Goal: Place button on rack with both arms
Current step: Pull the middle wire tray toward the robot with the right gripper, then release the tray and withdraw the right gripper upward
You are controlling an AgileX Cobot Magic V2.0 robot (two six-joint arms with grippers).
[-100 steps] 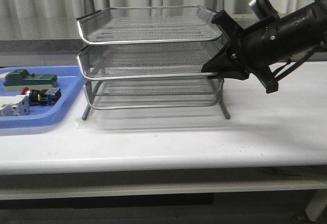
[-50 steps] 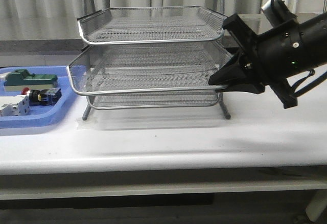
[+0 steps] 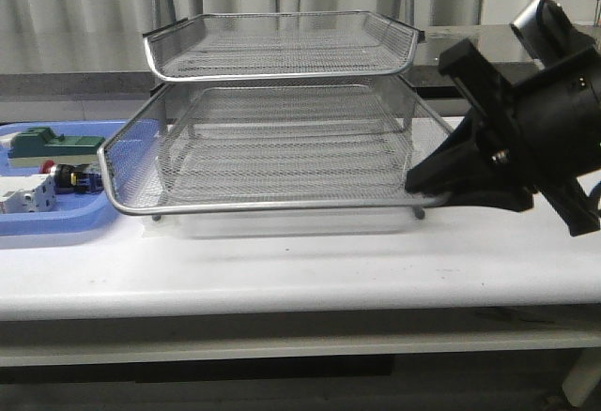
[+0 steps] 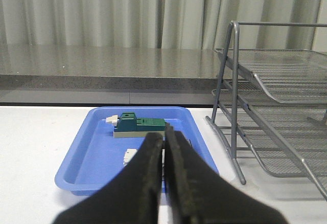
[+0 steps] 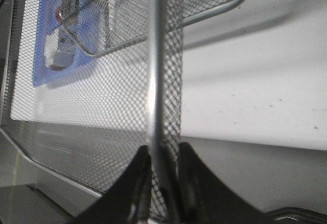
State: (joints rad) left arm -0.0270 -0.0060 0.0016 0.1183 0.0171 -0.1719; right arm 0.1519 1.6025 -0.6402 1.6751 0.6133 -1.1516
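The silver wire-mesh rack [image 3: 282, 71] stands mid-table, and its middle tray [image 3: 263, 206] is slid far out toward the front. My right gripper [image 3: 418, 184] is shut on that tray's right front rim; in the right wrist view the rim wire [image 5: 155, 81] runs between my closed fingers [image 5: 164, 155]. The button [image 3: 75, 181], with its black body and red head, lies in the blue tray [image 3: 56, 225] at the left, partly behind the pulled-out tray's corner. My left gripper [image 4: 164, 139] is shut and empty, held up in front of the blue tray [image 4: 87, 152]; it hides the button in that view.
A green block [image 3: 52, 144] and a white boxy breaker [image 3: 23, 193] lie in the blue tray; the green block also shows in the left wrist view [image 4: 138, 126]. The rack's middle tray sticks out past the top one. Curtains hang behind a grey ledge.
My right gripper has pulled the middle tray steadily out toward the front, moving level. The tray's front corner now overlaps the blue tray's edge.
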